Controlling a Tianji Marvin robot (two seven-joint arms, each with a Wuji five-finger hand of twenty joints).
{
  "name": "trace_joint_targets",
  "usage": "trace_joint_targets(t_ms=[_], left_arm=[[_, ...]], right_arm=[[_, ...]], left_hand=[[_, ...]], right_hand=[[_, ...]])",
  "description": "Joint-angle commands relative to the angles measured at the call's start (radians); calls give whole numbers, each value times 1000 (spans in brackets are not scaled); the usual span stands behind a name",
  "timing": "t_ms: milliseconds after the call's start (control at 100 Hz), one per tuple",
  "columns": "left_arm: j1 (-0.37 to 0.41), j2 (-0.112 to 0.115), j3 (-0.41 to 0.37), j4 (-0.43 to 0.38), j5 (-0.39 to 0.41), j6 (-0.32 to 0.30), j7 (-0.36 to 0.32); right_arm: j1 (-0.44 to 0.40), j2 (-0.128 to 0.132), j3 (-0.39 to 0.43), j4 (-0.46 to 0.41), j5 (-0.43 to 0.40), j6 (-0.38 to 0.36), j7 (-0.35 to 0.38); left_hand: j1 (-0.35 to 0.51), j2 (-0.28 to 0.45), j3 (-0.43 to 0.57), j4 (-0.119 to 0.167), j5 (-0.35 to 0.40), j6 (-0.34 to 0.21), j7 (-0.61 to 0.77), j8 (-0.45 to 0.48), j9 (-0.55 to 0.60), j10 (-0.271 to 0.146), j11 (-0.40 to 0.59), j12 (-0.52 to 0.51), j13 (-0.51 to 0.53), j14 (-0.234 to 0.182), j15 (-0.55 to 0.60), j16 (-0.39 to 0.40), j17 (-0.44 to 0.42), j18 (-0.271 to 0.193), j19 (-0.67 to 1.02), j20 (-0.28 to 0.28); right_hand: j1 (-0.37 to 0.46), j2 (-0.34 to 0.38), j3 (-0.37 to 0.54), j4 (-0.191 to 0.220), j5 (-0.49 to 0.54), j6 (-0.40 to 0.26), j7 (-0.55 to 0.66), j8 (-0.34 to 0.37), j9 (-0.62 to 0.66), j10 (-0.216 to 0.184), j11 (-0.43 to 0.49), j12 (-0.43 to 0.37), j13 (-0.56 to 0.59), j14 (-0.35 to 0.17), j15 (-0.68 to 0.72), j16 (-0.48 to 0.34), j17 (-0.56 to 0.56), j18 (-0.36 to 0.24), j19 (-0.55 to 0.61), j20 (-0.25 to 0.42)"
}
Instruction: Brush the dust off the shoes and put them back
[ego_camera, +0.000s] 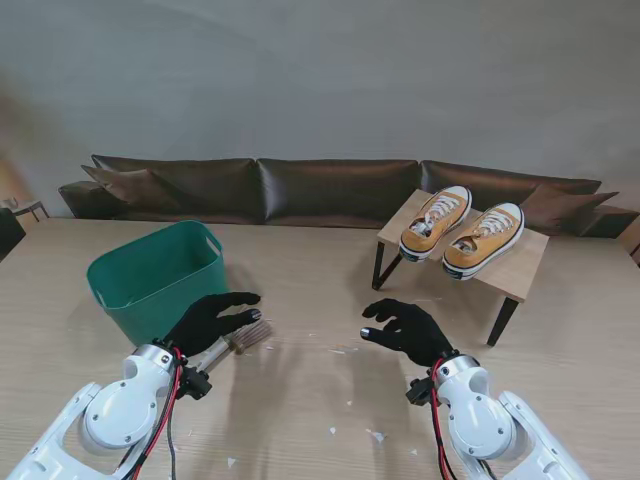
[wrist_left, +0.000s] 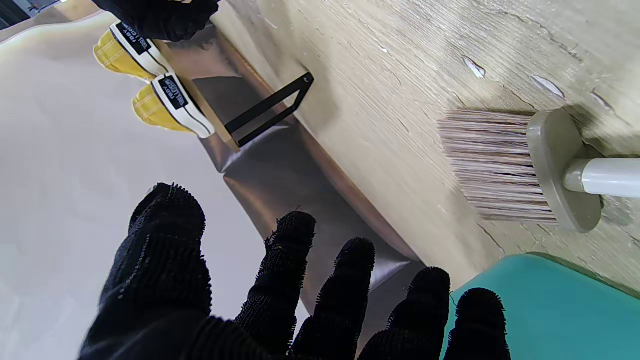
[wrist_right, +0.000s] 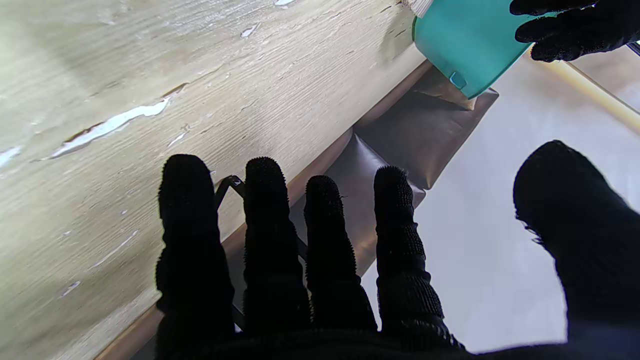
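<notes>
A pale wood-grain table (ego_camera: 300, 400) spreads under both hands, dotted with small white flecks. A teal basket (ego_camera: 150, 275) stands just beyond and to the left of the left hand (ego_camera: 212, 322). Farther from me than the right hand (ego_camera: 408, 330), and to its right, a low wooden stand (ego_camera: 520, 268) carries the pair of shoes (ego_camera: 462, 227): mustard-yellow canvas, white laces, white rubber soles and toe caps, side by side with toes pointing away from me. The brush (ego_camera: 235, 343), grey handle and pale bristles, lies on the table directly under the left hand, which hovers palm turned inward with fingers spread, gripping nothing. The right hand hangs likewise, fingers apart and slightly curled, empty.
</notes>
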Motion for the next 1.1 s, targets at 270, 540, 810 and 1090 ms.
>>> trace_joint_targets(t_ms=[270,540,810,1090], left_arm=[[-2,-2,3,-4,-3,10,-24],[-4,-2,1,0,-7,4,-27],[-6,-2,4,-3,-8,13,-30],[-11,-2,8,0,-10,16,-32]], right_arm=[[-63,5,16,-132,-54,37,18],[-68,26,41,-311,-179,166,92],[-18,48,80,-448,-302,299,205],[65,71,108,-530,-514,393,348]], left_hand=[[26,19,-19,27,-13,-3,-9,-7,-11,-13,-6,-3,-27,-10,-16,-13,-18,-29,-19,-6],[28,18,-17,27,-10,1,-8,-6,-8,-10,-6,-3,-26,-11,-15,-13,-18,-31,-19,-6],[28,20,-17,27,-7,3,-7,-6,-6,-8,-5,-2,-25,-12,-15,-13,-20,-32,-19,-6],[28,22,-17,27,-6,6,-7,-5,-4,-8,-4,-2,-24,-11,-15,-13,-20,-33,-18,-5]], right_hand=[[-37,22,-74,14,-166,-103,-58,-54,-4,-47,49,26,106,45,145,76,-142,42,238,171],[-40,33,-130,27,-153,-105,-66,-42,61,-53,87,63,218,46,251,112,-29,32,392,211],[-41,30,-173,39,-88,-95,-42,-8,146,-58,161,129,346,23,367,149,93,18,513,202],[-31,-54,-152,43,11,-104,37,74,138,-102,308,309,372,-71,615,251,103,-41,576,194]])
